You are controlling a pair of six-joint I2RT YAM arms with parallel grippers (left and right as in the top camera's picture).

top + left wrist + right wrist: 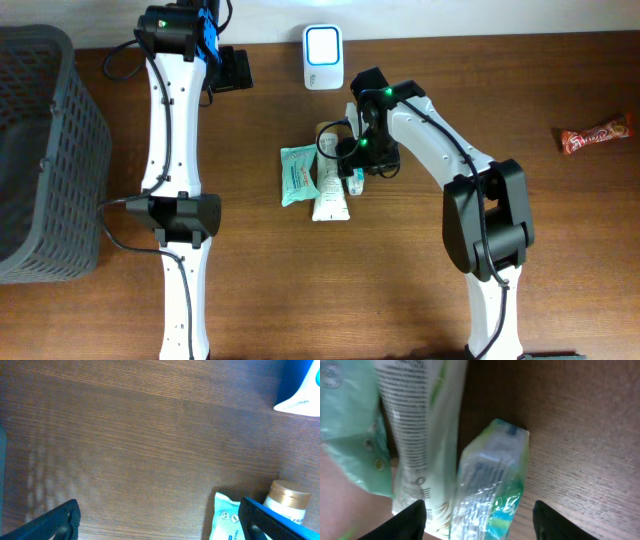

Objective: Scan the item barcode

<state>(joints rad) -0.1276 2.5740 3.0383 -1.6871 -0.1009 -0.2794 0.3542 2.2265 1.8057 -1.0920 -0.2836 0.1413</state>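
My right claw [479, 521] is spread, one finger on each side of the clear-wrapped packet [492, 477], with a gap showing on both sides (no pinch that I can see). The packet lies on the counter [580, 435] directly between the jaws, green and blue print under its shiny wrap. Just past the claw's left finger in the wrist view, a white tube [420, 425] with small black print lies alongside the packet, and beyond the tube is a pale teal pouch [345, 420]. From overhead, the claw hangs over this cluster, and the scanner [323, 57], a white unit with a lit blue face, stands ahead of the claw, apart from it. My left claw [160, 525] is spread wide with only bare wood between its fingers. Near its right finger sit a corner of the teal pouch and a bottle [287, 502] with a gold cap. A grey basket [40, 150] sits well off on that claw's far side, and a red snack bar [595, 137] lies well away from the right claw.
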